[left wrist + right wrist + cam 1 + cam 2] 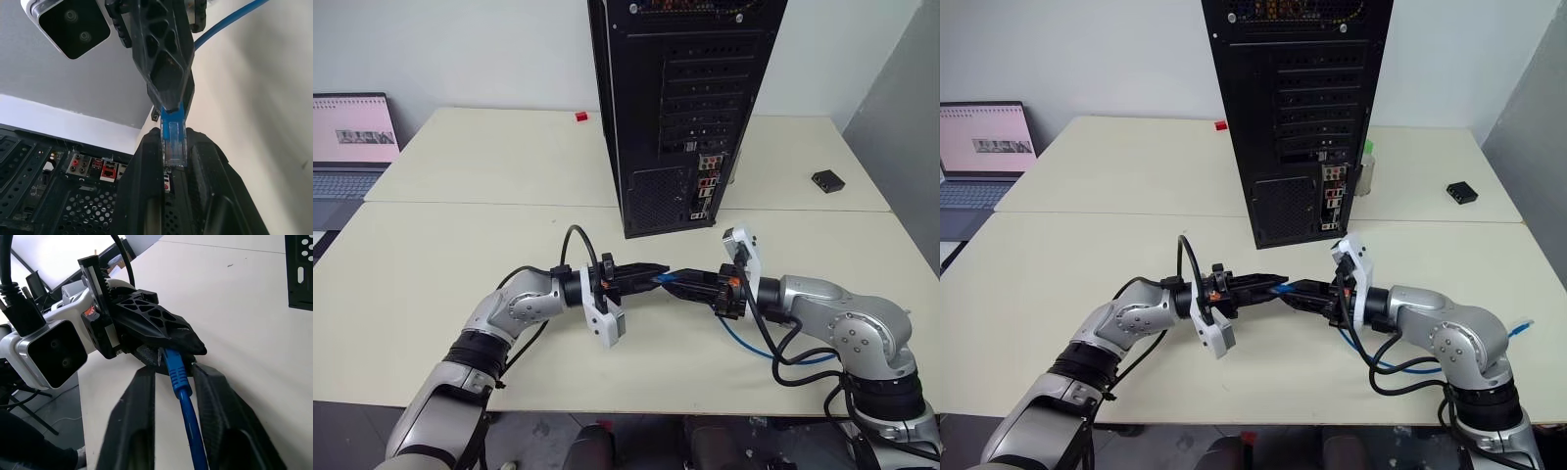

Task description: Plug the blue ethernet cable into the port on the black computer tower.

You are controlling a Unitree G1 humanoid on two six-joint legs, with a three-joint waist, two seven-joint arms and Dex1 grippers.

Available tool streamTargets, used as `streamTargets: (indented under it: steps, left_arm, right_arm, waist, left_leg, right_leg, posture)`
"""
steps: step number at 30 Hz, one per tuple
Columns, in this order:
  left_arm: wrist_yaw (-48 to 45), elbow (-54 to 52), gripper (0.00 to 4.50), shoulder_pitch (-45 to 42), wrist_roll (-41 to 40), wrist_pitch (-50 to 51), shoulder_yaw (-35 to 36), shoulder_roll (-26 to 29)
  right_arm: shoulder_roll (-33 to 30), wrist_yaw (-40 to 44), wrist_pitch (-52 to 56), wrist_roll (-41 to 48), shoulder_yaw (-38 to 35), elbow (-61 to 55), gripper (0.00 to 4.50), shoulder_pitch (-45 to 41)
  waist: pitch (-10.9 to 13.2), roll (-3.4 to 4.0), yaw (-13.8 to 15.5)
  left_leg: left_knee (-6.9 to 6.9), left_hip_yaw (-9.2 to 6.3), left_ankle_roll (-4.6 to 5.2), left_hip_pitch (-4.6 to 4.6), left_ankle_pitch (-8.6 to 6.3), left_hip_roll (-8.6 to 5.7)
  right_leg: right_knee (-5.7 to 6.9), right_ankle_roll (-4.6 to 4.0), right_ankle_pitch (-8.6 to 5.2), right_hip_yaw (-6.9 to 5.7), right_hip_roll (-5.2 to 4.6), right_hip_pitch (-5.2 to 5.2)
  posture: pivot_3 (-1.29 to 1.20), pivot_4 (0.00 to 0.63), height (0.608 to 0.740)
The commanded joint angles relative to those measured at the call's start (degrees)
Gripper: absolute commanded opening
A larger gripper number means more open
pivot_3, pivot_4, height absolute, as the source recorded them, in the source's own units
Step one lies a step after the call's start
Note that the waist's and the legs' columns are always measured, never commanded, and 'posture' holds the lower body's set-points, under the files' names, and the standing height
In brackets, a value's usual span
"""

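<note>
The blue ethernet cable's clear plug [172, 142] is pinched between the tips of my left gripper [661, 270], which is shut on it and points right. My right gripper [675, 284] meets it tip to tip from the other side. Its fingers [142, 406] lie close on either side of the blue cord [183, 396], just behind the plug. The rest of the cable [744, 345] loops on the table under my right arm. The black computer tower [685, 108] stands upright just beyond both grippers, its rear sockets [705, 186] facing me.
An open laptop [352, 147] sits at the far left. On the far table are a small black box [827, 180] at the right and a small red item [580, 117] left of the tower. A bottle [1366, 168] stands behind the tower's right edge.
</note>
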Motion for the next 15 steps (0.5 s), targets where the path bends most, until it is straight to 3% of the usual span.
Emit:
streamTargets:
  steps: [1, 8, 10, 15]
  left_arm:
    - [1.2, -0.8, 0.30, -1.0, 0.1, -0.3, -0.2, 0.6]
    - [0.1, -0.3, 0.30, -0.3, -1.1, -0.5, -1.8, 1.1]
    - [-1.8, 0.1, 1.00, 0.3, -5.1, 0.9, -2.8, 1.6]
    - [-5.6, -1.0, 2.00, 1.0, -11.7, 5.5, -3.9, 2.4]
  right_arm:
    - [-0.2, 0.1, -0.7, 0.9, -1.0, -1.0, 0.16, 0.0]
    - [-0.4, 0.3, -0.7, 0.9, -0.9, -0.8, 0.02, 0.0]
    - [-0.5, 0.4, -0.5, 1.0, -0.9, -0.8, 0.02, -0.1]
    - [-0.8, 0.3, -0.5, 1.0, -0.9, -1.2, 0.02, -0.2]
  waist:
    - [0.0, 0.00, 0.0]
    - [0.0, 0.00, 0.0]
    - [0.0, 0.00, 0.0]
    - [0.0, 0.00, 0.0]
  left_leg:
    - [0.00, 0.00, 0.00, 0.00, 0.00, 0.00]
    - [0.00, 0.00, 0.00, 0.00, 0.00, 0.00]
    - [0.00, 0.00, 0.00, 0.00, 0.00, 0.00]
    - [0.00, -0.01, 0.00, 0.00, 0.00, 0.01]
  right_leg:
    - [0.00, 0.00, 0.00, 0.00, 0.00, 0.00]
    - [0.00, 0.00, 0.00, -0.01, 0.00, 0.00]
    - [0.00, 0.00, 0.00, 0.00, 0.00, 0.00]
    - [0.01, 0.00, 0.00, -0.02, 0.00, 0.00]
  posture:
    - [0.00, 0.150, 0.740]
    - [0.00, 0.150, 0.740]
    - [0.00, 0.150, 0.740]
    - [0.00, 0.150, 0.740]
